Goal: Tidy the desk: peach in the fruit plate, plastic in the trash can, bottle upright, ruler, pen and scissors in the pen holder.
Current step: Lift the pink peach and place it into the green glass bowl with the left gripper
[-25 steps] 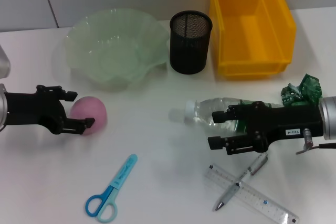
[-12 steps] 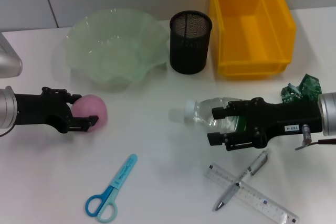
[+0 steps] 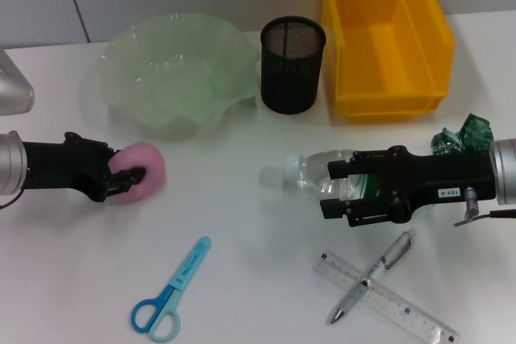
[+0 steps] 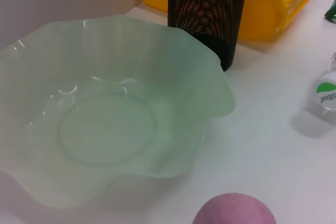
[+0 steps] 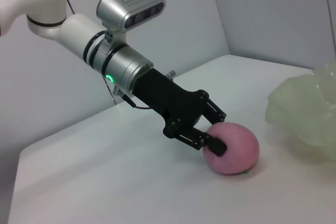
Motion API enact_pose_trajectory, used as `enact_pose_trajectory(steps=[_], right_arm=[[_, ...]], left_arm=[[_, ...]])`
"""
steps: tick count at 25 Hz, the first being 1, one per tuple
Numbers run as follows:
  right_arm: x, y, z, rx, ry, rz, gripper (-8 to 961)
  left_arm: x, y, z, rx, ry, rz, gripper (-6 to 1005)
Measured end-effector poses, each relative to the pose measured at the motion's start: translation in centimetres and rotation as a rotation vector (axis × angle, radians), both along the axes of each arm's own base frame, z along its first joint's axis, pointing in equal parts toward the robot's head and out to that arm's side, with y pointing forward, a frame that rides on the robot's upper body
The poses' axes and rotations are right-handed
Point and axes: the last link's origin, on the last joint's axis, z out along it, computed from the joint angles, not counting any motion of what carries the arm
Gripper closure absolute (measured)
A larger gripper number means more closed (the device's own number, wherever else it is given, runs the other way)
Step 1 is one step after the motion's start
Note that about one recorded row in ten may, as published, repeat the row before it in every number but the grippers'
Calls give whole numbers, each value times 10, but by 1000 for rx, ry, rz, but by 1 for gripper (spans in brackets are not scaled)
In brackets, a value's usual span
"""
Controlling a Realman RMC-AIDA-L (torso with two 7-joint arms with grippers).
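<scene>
The left gripper (image 3: 122, 180) has its fingers closed round the peach (image 3: 139, 171), which sits on the table (image 3: 242, 279) just in front of the plate (image 3: 173, 78), so a short lift should carry it over the rim. The right gripper (image 3: 339, 192) hovers above the bottle (image 3: 318, 171), lying on its side, jaws spread and seemingly not gripping (likely set to stand it up). Scissors (image 3: 171, 290), pen (image 3: 372, 275) and ruler (image 3: 385, 296) lie loose; the plastic (image 3: 461, 138) sits beside the bin (image 3: 383, 34).
</scene>
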Motion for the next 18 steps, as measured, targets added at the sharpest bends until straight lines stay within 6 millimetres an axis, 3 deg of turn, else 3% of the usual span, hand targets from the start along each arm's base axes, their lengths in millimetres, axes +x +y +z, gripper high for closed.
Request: enact_pose_trajectory(steps=[3, 9, 13, 18], right_arm=[[0, 1, 0, 1, 0, 0, 182], [-1, 2, 0, 1, 1, 0, 183], [-2, 2, -1, 0, 3, -1, 183], [-2, 1, -2, -2, 6, -2, 182]], left_arm=[[1, -3, 2, -12, -23, 8, 644], [17, -6, 30, -3, -208, 33, 695], [32, 3, 49, 99, -426, 39, 718], [27, 22, 47, 281, -583, 114, 750]])
